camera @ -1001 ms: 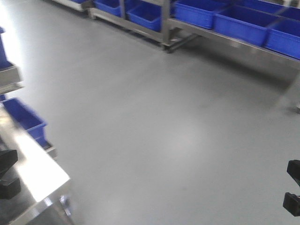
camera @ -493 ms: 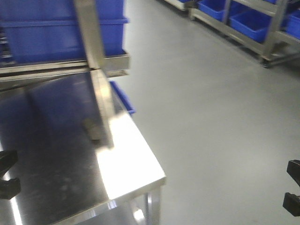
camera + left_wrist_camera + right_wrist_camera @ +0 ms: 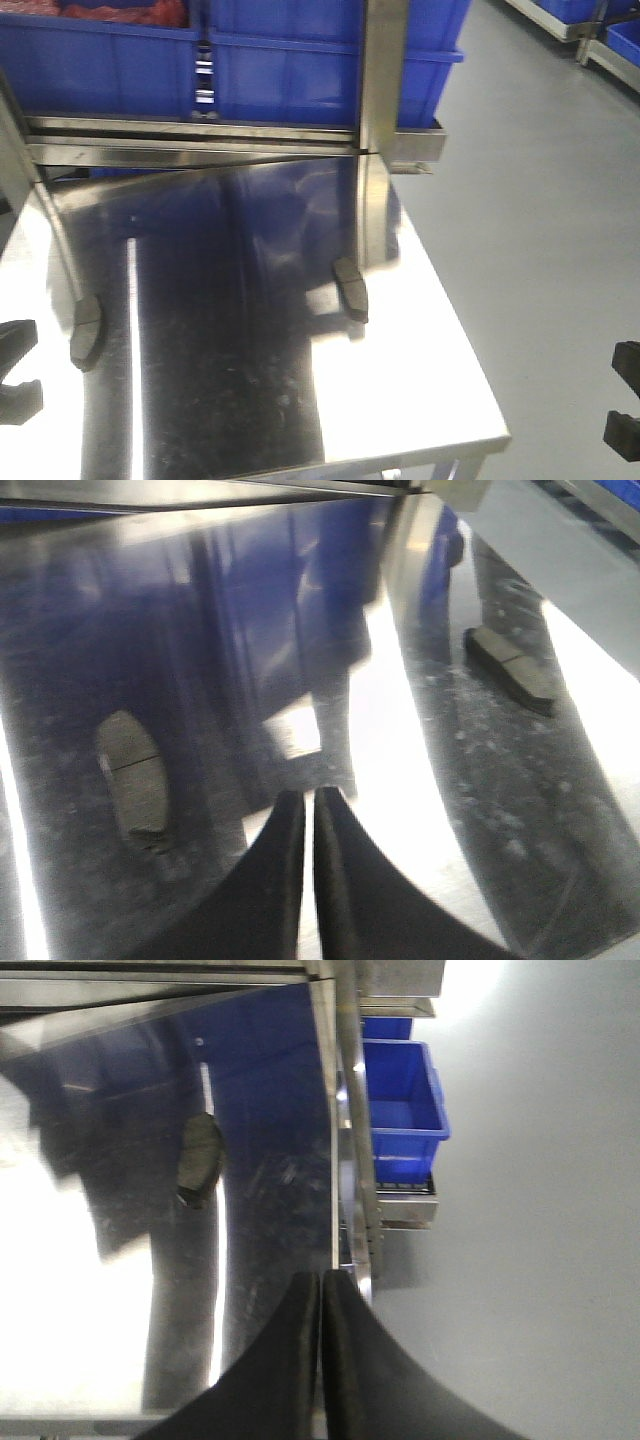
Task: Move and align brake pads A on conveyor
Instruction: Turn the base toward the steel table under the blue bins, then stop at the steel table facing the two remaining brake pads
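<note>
Two brake pads A lie on a shiny steel table (image 3: 400, 400), not on the conveyor, which is out of view. One pad (image 3: 350, 288) rests near the upright post; the other (image 3: 86, 330) lies at the table's left. The left wrist view shows both, one at left (image 3: 132, 775) and one at upper right (image 3: 510, 665). The right wrist view shows one pad (image 3: 200, 1160). My left gripper (image 3: 308, 798) is shut and empty above the table between the pads. My right gripper (image 3: 321, 1280) is shut and empty over the table's right edge. Both grippers (image 3: 25, 368) (image 3: 622, 395) show at the frame's lower corners.
A steel rack with blue bins (image 3: 300, 70) stands behind the table, its post (image 3: 382, 130) rising at the back right. A lower blue bin (image 3: 400, 1110) sits beside the table. Grey floor (image 3: 550, 200) spreads to the right.
The front view has swung from open floor onto the steel table, bringing the rack and both pads into sight. Both grippers keep the same places in the frame.
</note>
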